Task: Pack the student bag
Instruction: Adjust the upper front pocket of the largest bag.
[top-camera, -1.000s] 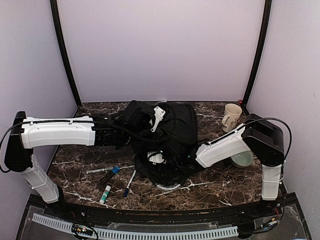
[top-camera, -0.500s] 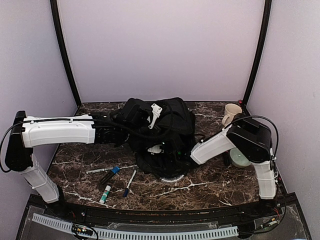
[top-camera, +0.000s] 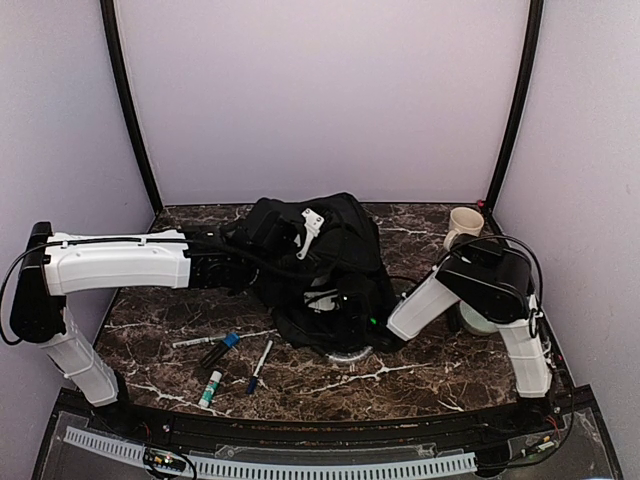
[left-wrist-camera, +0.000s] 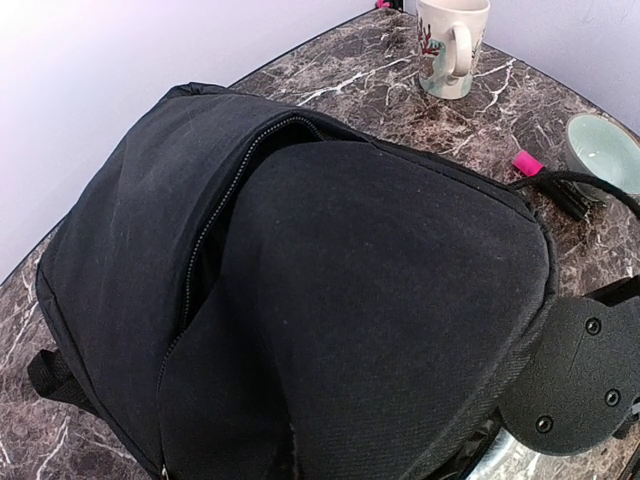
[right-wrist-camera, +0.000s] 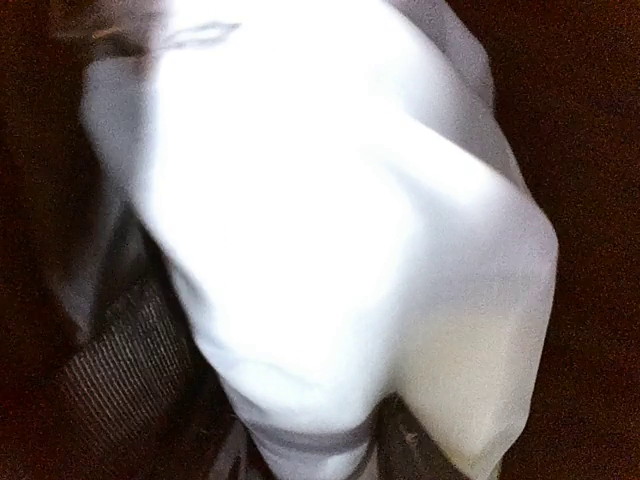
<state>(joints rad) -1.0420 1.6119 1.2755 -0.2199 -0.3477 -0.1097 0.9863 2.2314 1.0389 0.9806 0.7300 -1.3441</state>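
The right arm's elbow has drawn inward; the right gripper is buried in the large black soft fabric backpack on the dark marbled surface, the left gripper atop it, neither's closure discernible. Only the left wrist view shows the gaping zip.

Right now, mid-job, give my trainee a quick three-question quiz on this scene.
1. True or false: the mug stands upright on the table.
2. The loose pens lie on which arm's side of the student bag?
3. The right arm reaches to: A the mug, B the student bag, C the pens.
Key: 1 true; 2 the left arm's; 3 B.
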